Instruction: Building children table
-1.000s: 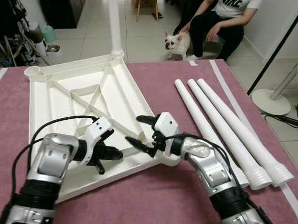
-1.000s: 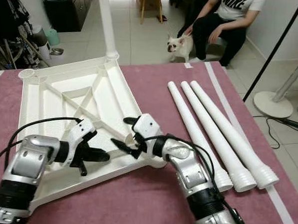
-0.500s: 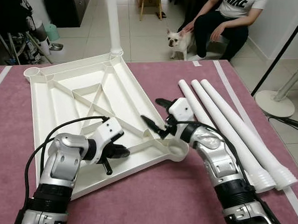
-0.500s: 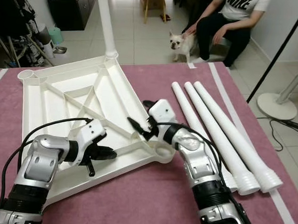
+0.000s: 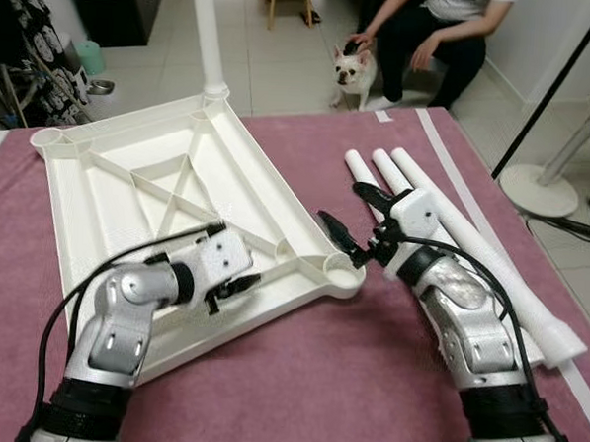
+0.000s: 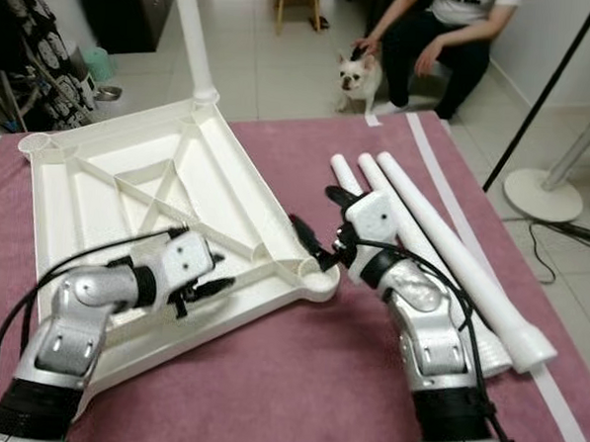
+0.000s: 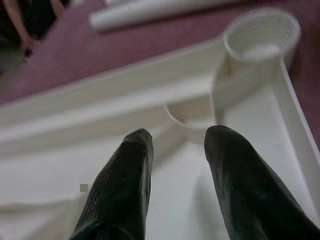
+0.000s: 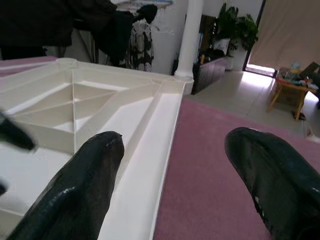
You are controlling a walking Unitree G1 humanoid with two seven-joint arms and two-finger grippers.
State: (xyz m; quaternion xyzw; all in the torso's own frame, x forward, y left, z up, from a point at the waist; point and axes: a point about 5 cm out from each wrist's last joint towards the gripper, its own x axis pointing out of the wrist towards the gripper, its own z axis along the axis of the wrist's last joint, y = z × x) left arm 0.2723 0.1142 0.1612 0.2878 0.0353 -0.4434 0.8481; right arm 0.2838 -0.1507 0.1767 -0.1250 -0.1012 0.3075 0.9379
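Observation:
A white plastic tabletop [image 5: 158, 189] lies upside down on the maroon cloth, ribs facing up. One white leg [image 5: 208, 38] stands upright in its far corner socket. Three loose legs [image 5: 471, 255] lie side by side to the right. My left gripper [image 5: 240, 285] hovers low over the ribs near the front rim, open with nothing between its fingers [image 7: 131, 170]. The right gripper [image 5: 343, 206] is open and empty, held above the cloth between the near-right corner socket [image 5: 344, 278] and the loose legs.
A seated person [image 5: 424, 30] pets a small white dog [image 5: 354, 71] beyond the far table edge. A fan base [image 5: 534, 189] and a black pole [image 5: 554, 86] stand off the right side. A white tape stripe [image 5: 447, 155] runs near the right edge.
The right gripper has moved right, off the tabletop's corner and toward the loose legs. The left gripper has stayed over the front ribs. The camera has shifted a little.

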